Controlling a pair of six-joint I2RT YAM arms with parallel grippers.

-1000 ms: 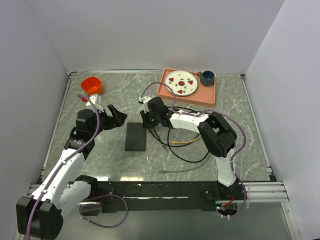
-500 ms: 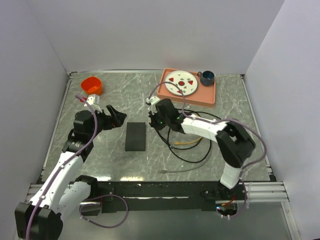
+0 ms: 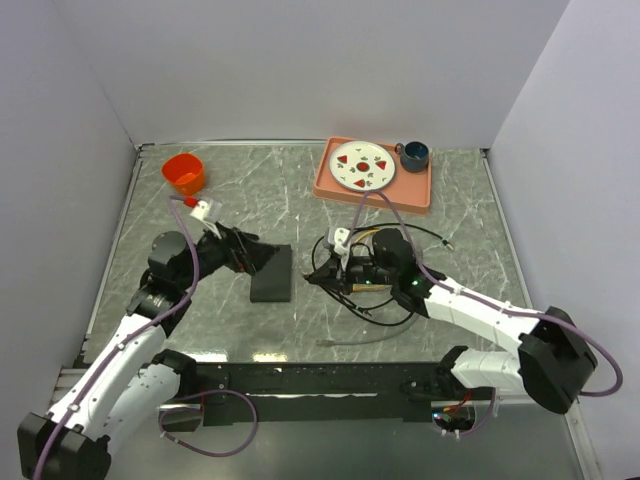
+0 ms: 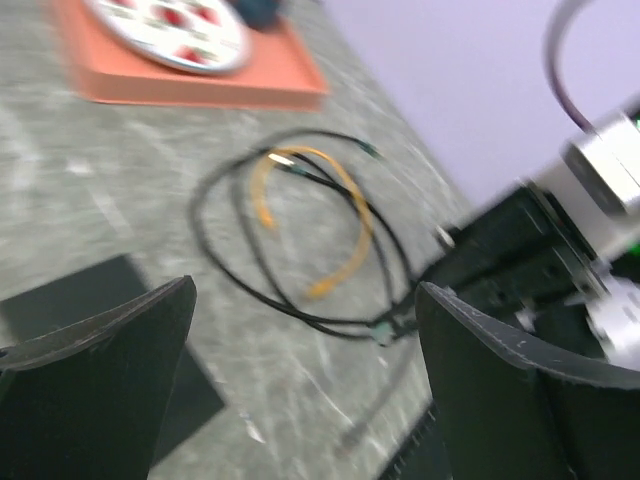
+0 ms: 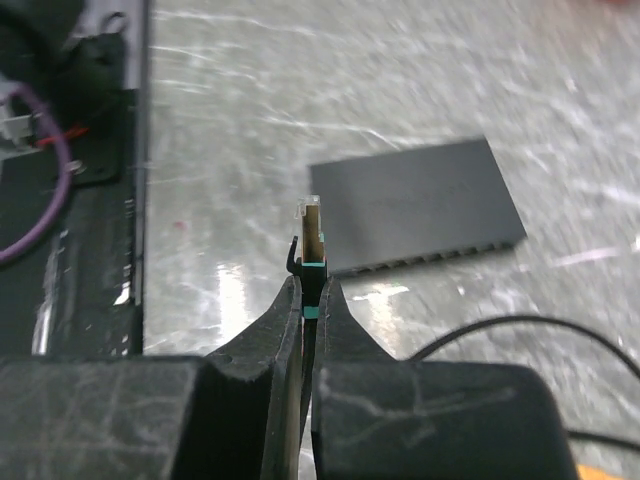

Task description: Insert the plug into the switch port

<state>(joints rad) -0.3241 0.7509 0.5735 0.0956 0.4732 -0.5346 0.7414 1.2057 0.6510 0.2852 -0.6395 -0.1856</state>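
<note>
No legible txt, labels, brand marks or nos. in any view: nothing readable on black box [image 3: 274, 280], plate [image 3: 364, 165] or tray [image 3: 420, 192].

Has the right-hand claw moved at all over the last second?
Yes. The right gripper slid from the black box's far right corner back to beside its right side, farther from the pink tray, shut on the plug.

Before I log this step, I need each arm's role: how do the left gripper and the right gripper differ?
The left gripper stands wide open; the right gripper is shut. The left gripper holds nothing; the right gripper pinches the plug at its fingertips. The left gripper is at the black box; the right gripper sits apart from it. Both have the box in their wrist views.
</note>
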